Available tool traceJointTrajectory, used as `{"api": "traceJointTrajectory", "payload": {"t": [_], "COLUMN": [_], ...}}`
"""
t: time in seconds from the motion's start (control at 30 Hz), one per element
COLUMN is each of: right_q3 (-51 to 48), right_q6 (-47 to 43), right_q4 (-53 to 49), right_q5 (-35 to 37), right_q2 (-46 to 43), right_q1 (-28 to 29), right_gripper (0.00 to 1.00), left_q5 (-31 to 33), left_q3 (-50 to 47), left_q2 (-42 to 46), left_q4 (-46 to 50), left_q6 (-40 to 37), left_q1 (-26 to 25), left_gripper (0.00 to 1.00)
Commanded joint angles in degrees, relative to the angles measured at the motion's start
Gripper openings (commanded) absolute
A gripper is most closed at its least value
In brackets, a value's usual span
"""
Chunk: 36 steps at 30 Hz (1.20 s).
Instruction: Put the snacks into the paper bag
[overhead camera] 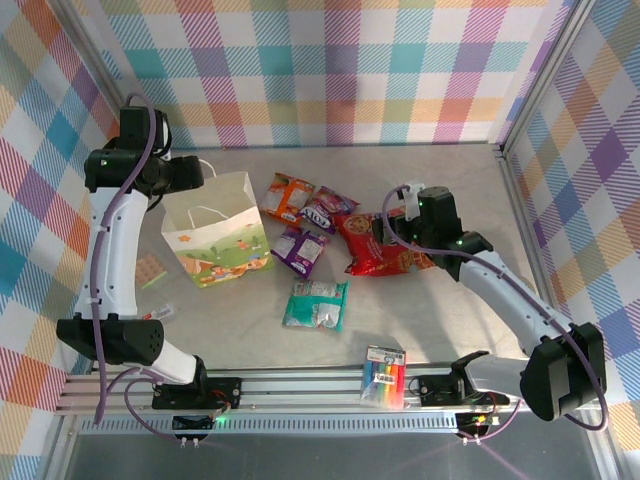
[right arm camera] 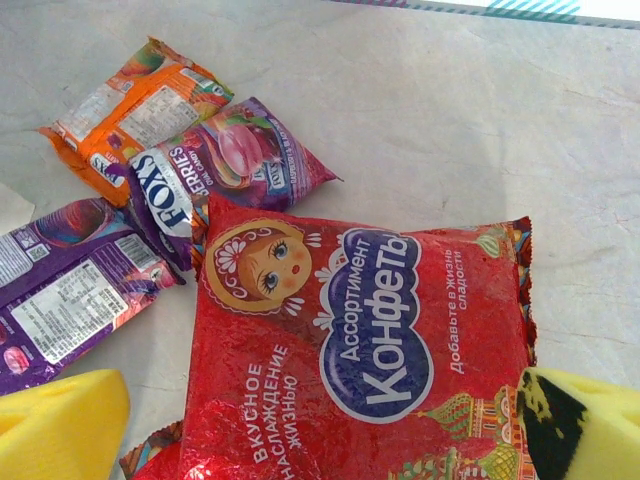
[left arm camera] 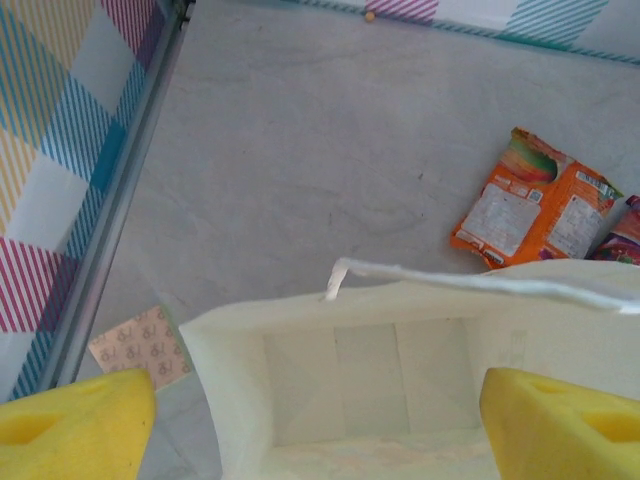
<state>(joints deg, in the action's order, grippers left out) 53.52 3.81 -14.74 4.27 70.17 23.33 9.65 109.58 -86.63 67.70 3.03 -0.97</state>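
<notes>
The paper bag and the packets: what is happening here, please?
Two robot arms are packing snacks into the paper bag. The left claw is open over the standing bag's mouth. The right claw is open above the red packet. The orange, pink, purple and teal packets also lie on the table; nothing is bagged yet.

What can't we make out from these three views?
1. Left wrist view: the near part of the paper bag interior is cut off by the bottom frame edge, so its contents are unconfirmed.
2. Right wrist view: the red packet has its lower edge cut off by the frame and partly covered by the yellow fingers.
3. Top view: the print on the small card beside the bag is too small to read.
</notes>
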Motion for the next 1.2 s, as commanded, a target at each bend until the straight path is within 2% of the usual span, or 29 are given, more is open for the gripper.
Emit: {"api": "traceJointTrajectory", "payload": {"t": [0.0,0.2,0.37,0.7,0.9,1.17], "right_q3": [1.98,2.96,3.48,4.51,5.17,5.19], "right_q6": [-0.22,0.02,-0.16,-0.28,-0.65,-0.63], "right_q4": [-1.46,-1.87,-2.22,-2.27,-2.31,-2.15], "right_q5": [-0.40,-0.48,-0.25,-0.49,-0.58,-0.58], "right_q2": [1.47,2.59,2.94,4.75,5.67,6.46], "right_q1": [0.49,0.75,0.92,1.17,1.36,1.54], "right_gripper": [0.99,0.99,0.99,0.99,0.99,0.99], "left_q5": [-0.49,-2.81,-5.33,-5.03,-7.89,-5.56], "left_q3": [-1.57,-4.83,-5.78,-6.28,-7.03,-7.10], "left_q2": [0.08,-0.16,-1.64,-3.89,-4.37,-5.67], "left_q4": [-3.81,-6.82,-5.80,-6.29,-7.76,-7.91], "left_q6": [-4.86,-10.18,-14.11,-21.04,-24.55,-26.73], "left_q1": [0.55,0.69,0.97,1.75,1.85,1.84], "left_gripper": [0.83,0.83,0.85,0.84,0.78,0.73]}}
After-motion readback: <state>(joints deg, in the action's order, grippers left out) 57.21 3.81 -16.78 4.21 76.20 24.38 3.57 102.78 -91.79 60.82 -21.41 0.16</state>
